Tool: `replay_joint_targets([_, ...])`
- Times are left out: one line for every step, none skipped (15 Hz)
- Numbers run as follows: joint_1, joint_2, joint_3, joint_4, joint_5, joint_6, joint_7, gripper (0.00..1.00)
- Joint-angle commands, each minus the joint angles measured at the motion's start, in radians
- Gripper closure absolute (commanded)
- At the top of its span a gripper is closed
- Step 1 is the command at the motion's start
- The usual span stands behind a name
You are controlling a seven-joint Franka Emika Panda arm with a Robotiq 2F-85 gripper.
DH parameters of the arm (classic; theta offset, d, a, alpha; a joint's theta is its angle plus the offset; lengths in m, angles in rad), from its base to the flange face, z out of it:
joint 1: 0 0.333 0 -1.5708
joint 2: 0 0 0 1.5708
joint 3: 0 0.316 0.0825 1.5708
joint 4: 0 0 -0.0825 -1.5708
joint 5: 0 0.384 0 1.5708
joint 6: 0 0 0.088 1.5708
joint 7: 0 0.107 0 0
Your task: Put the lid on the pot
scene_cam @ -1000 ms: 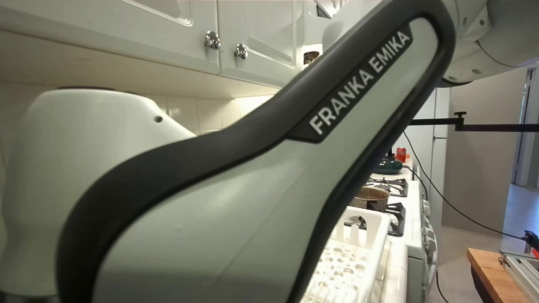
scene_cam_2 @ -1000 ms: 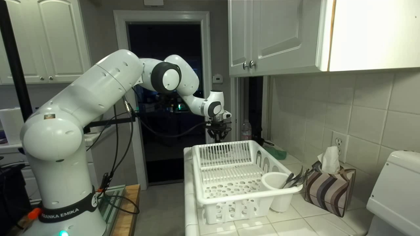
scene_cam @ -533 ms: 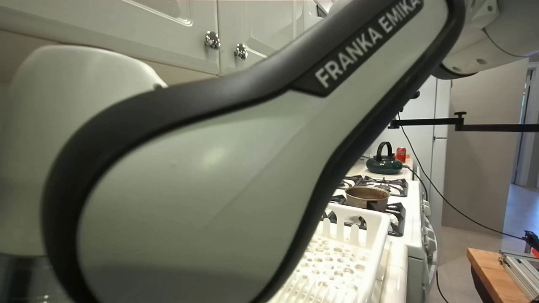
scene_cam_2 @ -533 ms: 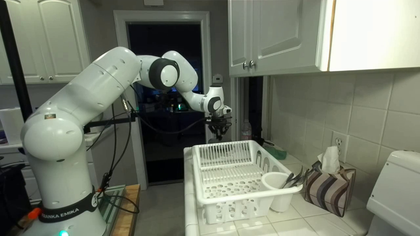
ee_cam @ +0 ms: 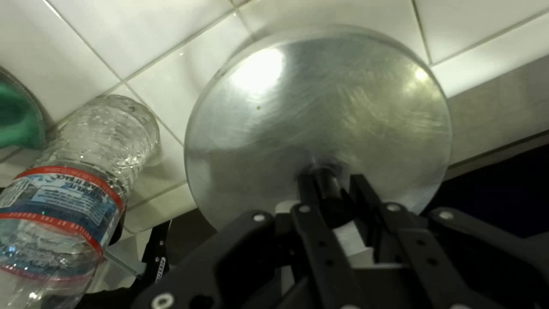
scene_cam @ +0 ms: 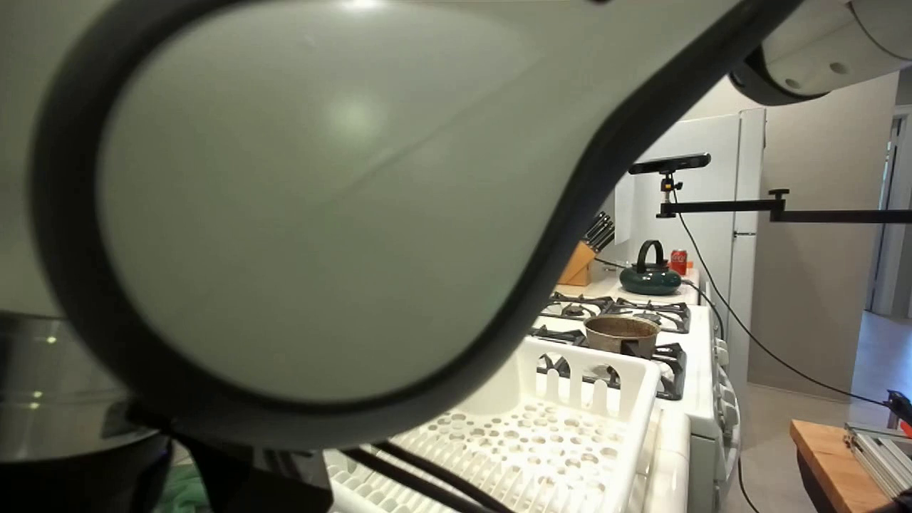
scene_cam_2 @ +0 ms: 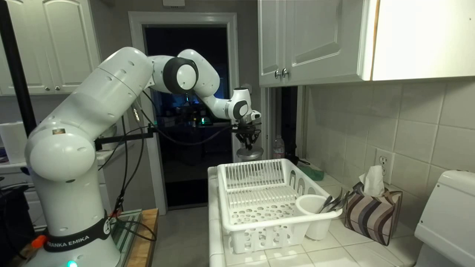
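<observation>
The lid [ee_cam: 317, 107] is a round, silvery-grey, shallow-domed disc and fills the middle of the wrist view. Its dark knob stands between the fingers of my gripper [ee_cam: 332, 178], which is shut on it. In an exterior view the lid [scene_cam_2: 250, 153] hangs just below my gripper [scene_cam_2: 247, 142], above the far edge of the dish rack, over the counter's far part. In the remaining exterior view my arm covers the lid. The nearly black pot is hidden or out of view.
A white dish rack [scene_cam_2: 274, 222] stands on the tiled counter. A plastic bottle [ee_cam: 64, 206] and a green cloth [ee_cam: 17, 116] lie beside the lid. A brown pan [scene_cam: 620, 335] sits on the stove. A tissue box [scene_cam_2: 373, 213] and upper cabinets [scene_cam_2: 315, 40] are on the right.
My arm and gripper have risen, bringing the lid up from behind the dish rack into sight. The arm's large link has moved up in an exterior view, uncovering more of the stove and rack.
</observation>
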Motion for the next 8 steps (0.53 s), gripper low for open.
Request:
replay_joint_targets([0.03, -0.095, -0.04, -0.102, -0.03, 0.047, 0.073, 0.94])
replay_joint_targets([0.039, -0.115, -0.052, -0.12, -0.034, 0.055, 0.09, 0.94])
replay_joint_targets([0.05, -0.139, -0.067, -0.142, -0.039, 0.064, 0.111, 0.94])
replay_joint_targets([0.062, -0.16, -0.082, -0.161, -0.044, 0.071, 0.134, 0.94])
replay_joint_targets([0.074, -0.182, -0.097, -0.18, -0.052, 0.075, 0.155, 0.94])
replay_joint_targets([0.085, -0.207, -0.112, -0.202, -0.058, 0.078, 0.178, 0.94])
replay_joint_targets([0.075, -0.229, -0.098, -0.219, -0.094, 0.073, 0.22, 0.94])
replay_joint_targets([0.081, -0.259, -0.105, -0.246, -0.108, 0.072, 0.249, 0.94])
